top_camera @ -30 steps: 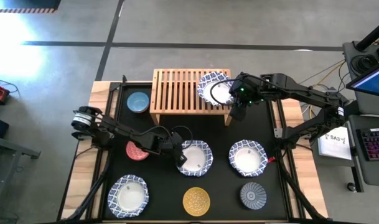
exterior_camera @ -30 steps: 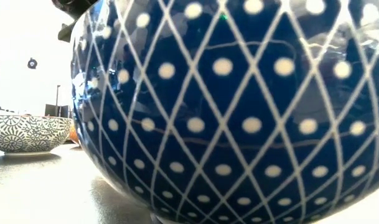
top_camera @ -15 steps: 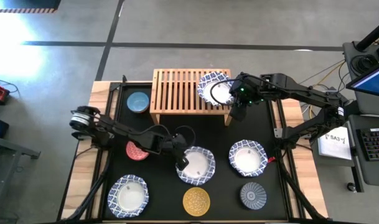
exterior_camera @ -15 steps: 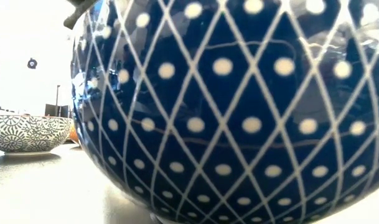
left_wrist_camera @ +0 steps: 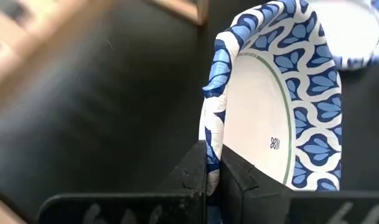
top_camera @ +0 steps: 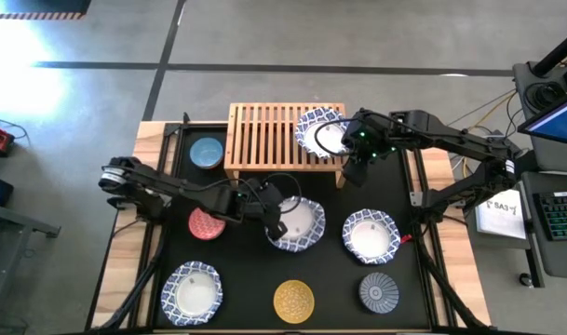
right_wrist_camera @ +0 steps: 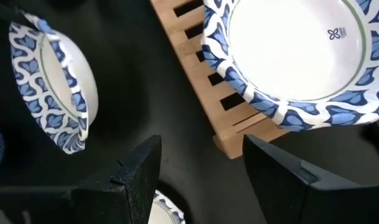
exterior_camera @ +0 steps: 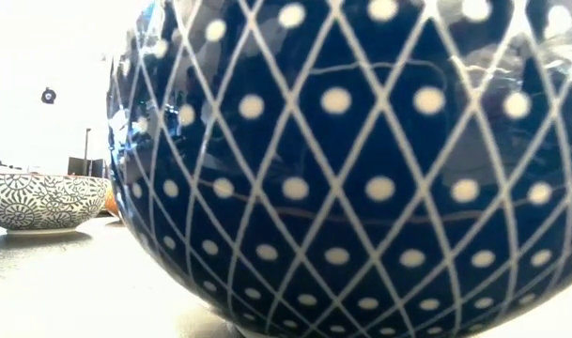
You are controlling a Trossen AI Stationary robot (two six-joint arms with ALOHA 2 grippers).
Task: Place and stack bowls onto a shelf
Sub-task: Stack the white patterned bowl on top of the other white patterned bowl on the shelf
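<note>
- My left gripper [left_wrist_camera: 213, 177] is clamping a white blue-rimmed bowl [top_camera: 299, 223], apparently lifted, mid-table.
- My right gripper [right_wrist_camera: 201, 174] is gaping beside the shelf [top_camera: 264, 135].
- Next: carrying it onto the shelved bowl [top_camera: 322, 134].

A robotics lab — bare concrete floor [top_camera: 357, 37] around the table [top_camera: 125, 279], laptop [top_camera: 555, 116] and cables just beside it.
</note>
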